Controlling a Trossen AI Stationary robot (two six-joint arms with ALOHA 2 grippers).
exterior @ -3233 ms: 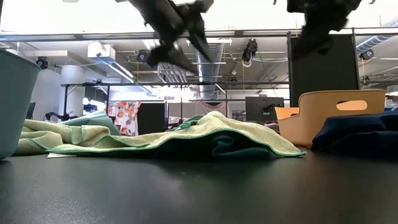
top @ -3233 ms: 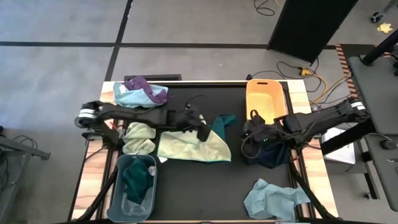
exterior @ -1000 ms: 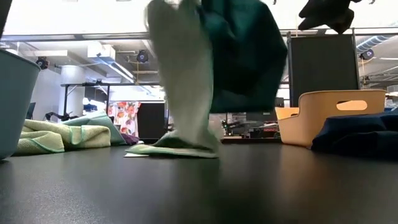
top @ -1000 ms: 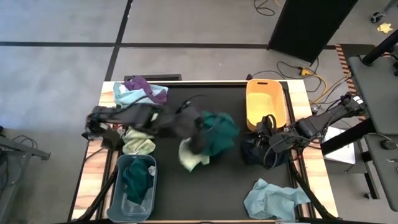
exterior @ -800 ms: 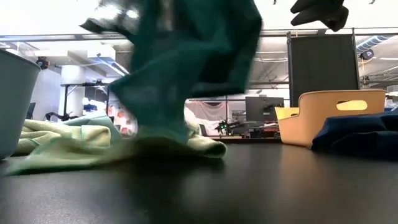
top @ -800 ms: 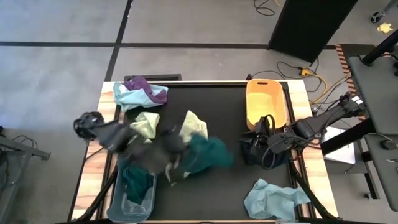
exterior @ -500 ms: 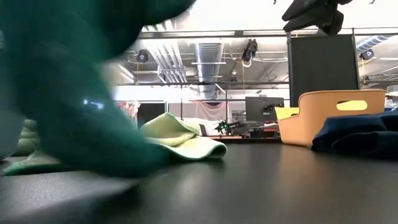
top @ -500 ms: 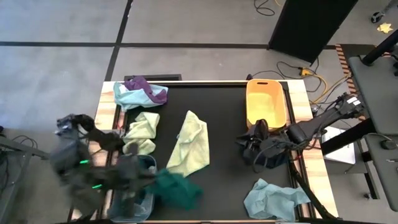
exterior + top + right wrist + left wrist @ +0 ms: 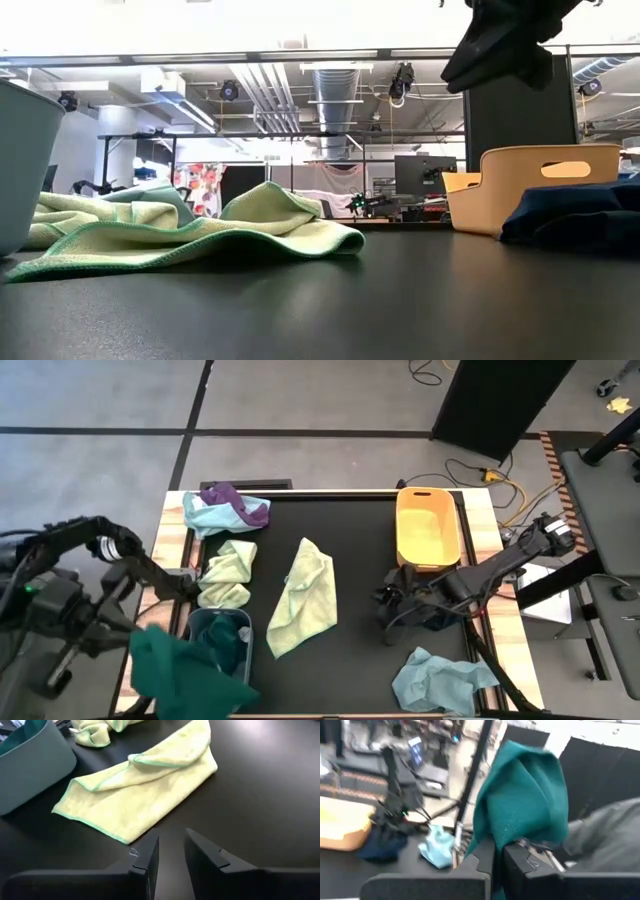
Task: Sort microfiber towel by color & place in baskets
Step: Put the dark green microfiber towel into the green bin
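My left gripper (image 9: 498, 851) is shut on a dark teal towel (image 9: 185, 665), held in the air at the near left corner beside the teal basket (image 9: 243, 622). Another dark teal towel lies in that basket. A pale green towel (image 9: 305, 595) lies flat on the table's middle, and a second one (image 9: 225, 572) is bunched to its left. My right gripper (image 9: 171, 851) hovers above the table, right of the pale green towel (image 9: 145, 795). Its fingers stand narrowly apart and hold nothing. A navy towel (image 9: 445, 610) lies below the right arm. My left gripper pinches a bunched fold of the dark teal towel (image 9: 505, 837) between its two fingers. The towel (image 9: 525, 800) bulges out past the fingertips in several layers. It is lifted clear of the table.
An orange basket (image 9: 427, 530) stands at the far right. A light blue towel (image 9: 440, 680) lies at the near right. A light blue and purple bundle (image 9: 225, 508) lies at the far left. Bare black table lies between the pale green towel and the right arm.
My left gripper has swung fast from the table's middle toward the near left corner, carrying the dark teal towel. The pale green towel that went up with it has fallen and now lies stretched out in the middle. My right gripper has moved a little toward the left.
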